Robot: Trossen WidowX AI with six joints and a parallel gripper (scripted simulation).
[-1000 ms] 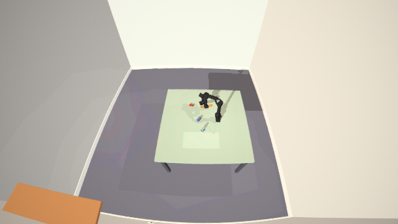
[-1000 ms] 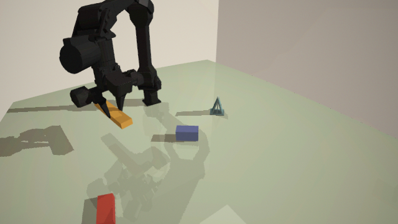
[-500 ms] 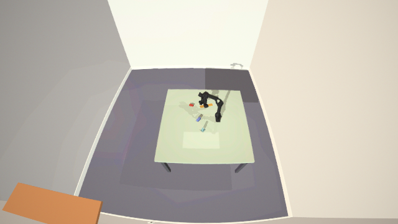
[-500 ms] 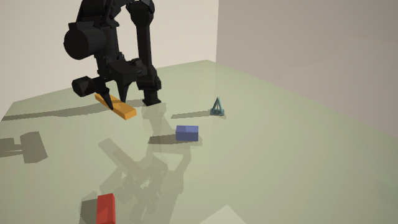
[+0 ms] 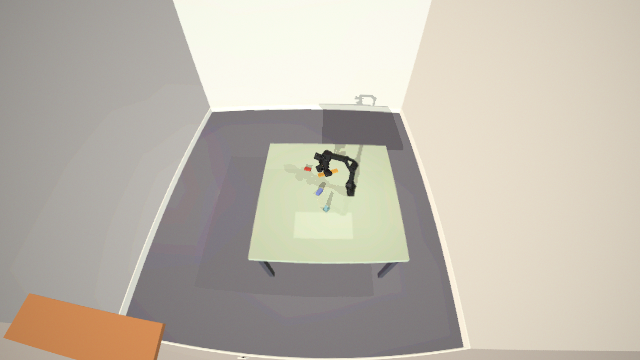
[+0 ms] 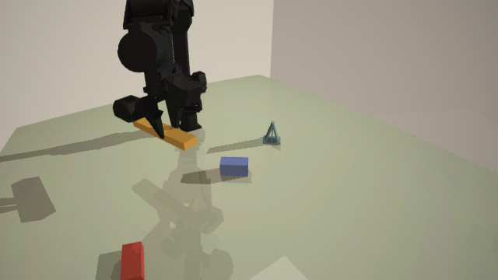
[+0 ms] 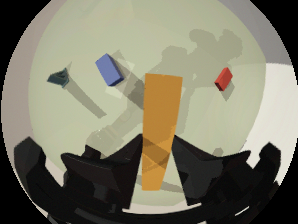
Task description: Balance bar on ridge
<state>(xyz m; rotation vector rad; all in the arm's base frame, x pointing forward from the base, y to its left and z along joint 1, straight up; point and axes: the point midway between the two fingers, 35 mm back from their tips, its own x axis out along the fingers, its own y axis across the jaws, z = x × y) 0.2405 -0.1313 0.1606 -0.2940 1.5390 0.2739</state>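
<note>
The orange bar point(image 5: 334, 171) point(image 6: 184, 138) point(image 7: 163, 100) is long and flat-sided. My gripper point(image 6: 170, 132) point(image 7: 158, 137) is shut on it, with one finger on each long side, and holds it above the table. In the wrist view the bar reaches out well past the fingertips. The small teal ridge point(image 5: 326, 208) point(image 6: 271, 140) point(image 7: 60, 78), with a pointed triangular top, stands on the table apart from the bar, right of the gripper in the exterior view. Nothing rests on it.
A blue block point(image 5: 319, 192) point(image 6: 234, 167) point(image 7: 108, 70) lies on the table near the ridge. A red block point(image 5: 307, 169) point(image 6: 132, 261) point(image 7: 223, 80) lies farther off. A pale rectangle point(image 5: 323, 226) point(image 6: 284, 270) shows on the table.
</note>
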